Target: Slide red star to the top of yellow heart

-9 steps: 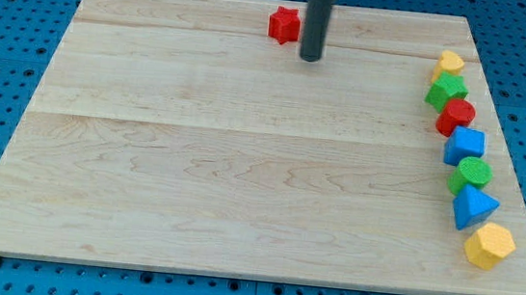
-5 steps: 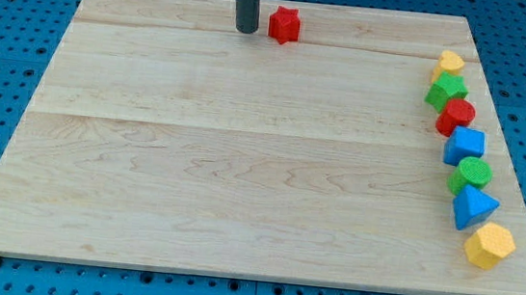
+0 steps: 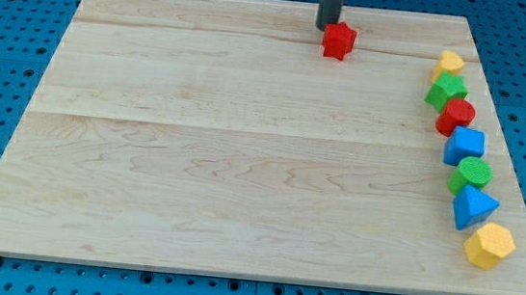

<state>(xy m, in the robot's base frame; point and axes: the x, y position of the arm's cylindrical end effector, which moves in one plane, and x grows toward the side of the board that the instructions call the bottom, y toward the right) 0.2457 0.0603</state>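
Observation:
The red star (image 3: 338, 40) lies near the top edge of the wooden board (image 3: 242, 165), a little right of centre. My tip (image 3: 328, 26) touches the star's upper left side. The yellow heart (image 3: 450, 62) sits at the top of a column of blocks along the board's right edge, well to the right of the star.
Below the yellow heart, running down the right edge: a green star (image 3: 446, 90), a red block (image 3: 457, 116), a blue block (image 3: 465, 145), a green round block (image 3: 472, 174), a blue triangle (image 3: 473, 206) and a yellow hexagon (image 3: 490, 245).
My tip went from the star's right side round to its left, then pushed it to the right and slightly down. The star has moved about 55 pixels rightward.

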